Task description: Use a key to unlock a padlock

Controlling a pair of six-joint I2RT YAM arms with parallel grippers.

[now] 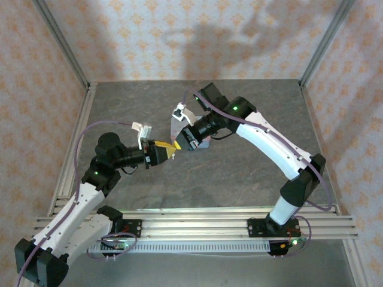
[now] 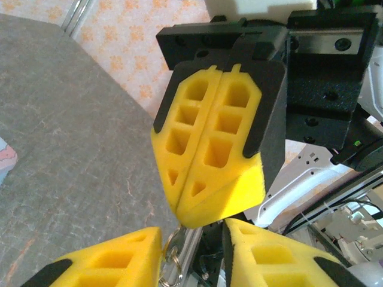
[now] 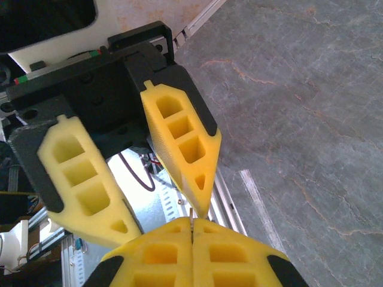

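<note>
From above, the two arms meet over the middle of the grey worktop [image 1: 257,119]. The left pincer [image 1: 169,150] and right pincer [image 1: 179,142] are tip to tip, their yellow fingertips touching or nearly so. A light-blue tin [image 1: 205,143] lies just behind the right pincer; the task's small things are too tiny to make out here.

On the left wrist camera, the left pincer [image 2: 192,239] is slightly open, a yellow finger at either side of the bottom edge. The right pincer [image 2: 190,218] points down into that gap with its fingers pressed flat together. A small metal ring [image 2: 172,246] hangs just below its tip.

On the right wrist camera, the right pincer [image 3: 192,230] is clamped on a thin metal sliver, seemingly the key [image 3: 192,222], which pokes out between the pads. The left pincer [image 3: 166,218] faces it with fingers slightly apart, one fingertip right at the key
</note>
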